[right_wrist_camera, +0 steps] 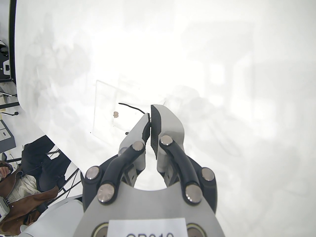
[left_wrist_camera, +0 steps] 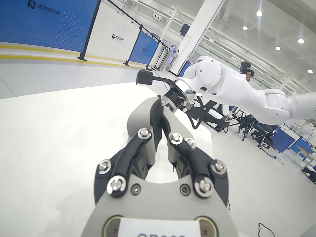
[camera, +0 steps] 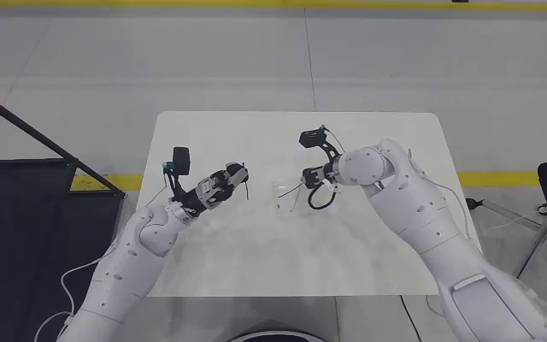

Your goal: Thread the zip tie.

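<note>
Clear sheet (right_wrist_camera: 105, 102) lies flat on white bench (camera: 214, 256), roughly mid-bench; using it as reference. Right tool (right_wrist_camera: 150, 113) sits just past one edge of the sheet, well above the bench, fingers pressed together and clamped on one end of the zip tie (right_wrist_camera: 130, 107). The zip tie is thin, black and slightly curved, and its free end runs out from the fingertips over the sheet; can't tell if it touches the sheet. Small brownish speck (right_wrist_camera: 115, 114) on the sheet, just beside the tie's free end. Left tool (left_wrist_camera: 160, 107) is on the opposite side of the sheet from the right tool, near it but off it, so the sheet lies between the two tools in the top view. Left tool's pads (left_wrist_camera: 157, 114) are together with no gap. A short dark sliver shows at its tip in the top view; can't tell what it is or whether it's gripped.
</note>
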Action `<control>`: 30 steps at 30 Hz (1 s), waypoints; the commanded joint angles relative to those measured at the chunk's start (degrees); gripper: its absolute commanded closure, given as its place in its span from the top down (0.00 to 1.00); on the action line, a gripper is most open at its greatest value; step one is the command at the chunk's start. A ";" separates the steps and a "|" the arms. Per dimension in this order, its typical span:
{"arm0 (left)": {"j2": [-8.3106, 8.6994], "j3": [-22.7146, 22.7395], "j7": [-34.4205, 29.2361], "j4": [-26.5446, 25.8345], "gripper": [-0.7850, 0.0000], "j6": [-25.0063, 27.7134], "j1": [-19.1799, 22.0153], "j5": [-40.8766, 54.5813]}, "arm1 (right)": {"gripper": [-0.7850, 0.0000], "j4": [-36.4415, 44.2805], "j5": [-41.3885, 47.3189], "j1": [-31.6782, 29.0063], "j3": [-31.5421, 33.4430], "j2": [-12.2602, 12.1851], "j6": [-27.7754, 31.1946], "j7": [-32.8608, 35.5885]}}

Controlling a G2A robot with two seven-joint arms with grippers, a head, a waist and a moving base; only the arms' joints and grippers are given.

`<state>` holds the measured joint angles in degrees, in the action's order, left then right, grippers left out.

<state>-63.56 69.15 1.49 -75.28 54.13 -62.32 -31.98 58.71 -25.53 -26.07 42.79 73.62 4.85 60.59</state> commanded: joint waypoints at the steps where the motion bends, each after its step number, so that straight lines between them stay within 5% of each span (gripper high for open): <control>1: 0.00 0.00 0.00 0.00 0.00 0.00 0.00 0.00 | 0.00 0.50 0.23 -0.41 0.81 -0.21 -0.03 -0.41; 10: -0.04 1.11 1.37 -2.14 0.00 -3.78 -1.08 -1.57 | 0.00 6.85 3.82 -5.75 8.51 -2.57 -0.73 -2.65; 21: -1.19 -0.02 17.29 -3.41 0.00 -14.25 -3.57 -22.29 | 0.00 22.69 7.48 -19.24 22.03 -6.89 2.84 -3.64; 30: -1.54 -0.96 19.80 -1.84 0.00 -14.29 -3.41 -23.95 | 0.00 37.05 8.02 -30.87 30.41 -9.34 4.19 -2.95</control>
<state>-65.10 68.19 21.29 -77.11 39.84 -65.72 -55.93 94.08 -17.17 -55.92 72.78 64.43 8.92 57.67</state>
